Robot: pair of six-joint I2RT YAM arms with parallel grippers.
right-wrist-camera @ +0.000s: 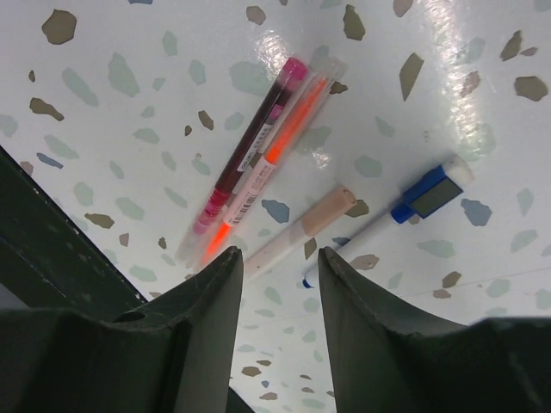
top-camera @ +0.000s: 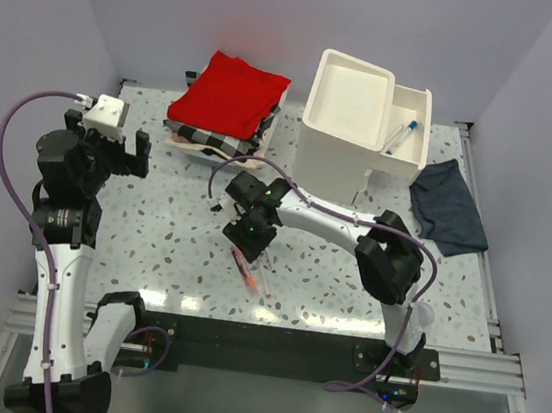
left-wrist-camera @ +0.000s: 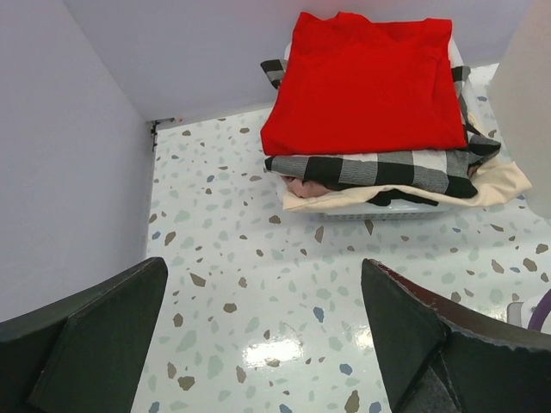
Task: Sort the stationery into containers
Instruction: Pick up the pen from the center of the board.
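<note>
Counts two pens (top-camera: 399,136) in open drawer (top-camera: 426,96), four more pens (right-wrist-camera: 254,146) on table (top-camera: 171,244); straddles beige-tipped pen (right-wrist-camera: 301,228) with right fingers (right-wrist-camera: 207,292), seemingly unclamped; left fingers (left-wrist-camera: 103,318) splayed.

- Glossy white tabletop speckled grey and brown (top-camera: 171,244), with bright glare near its front.
- Plain pale lilac walls (top-camera: 279,16) at left, far, right.
- Silver metal rail (top-camera: 478,367) along near edge.

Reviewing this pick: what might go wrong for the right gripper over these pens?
1. The right gripper straddles the near ends of both the beige-capped pen and the blue-capped pen; closing may catch both.
2. It would pinch a pen near its end, so the pen might tilt or slip.
3. The orange pen lies close beside the gripper and might get nudged.
</note>
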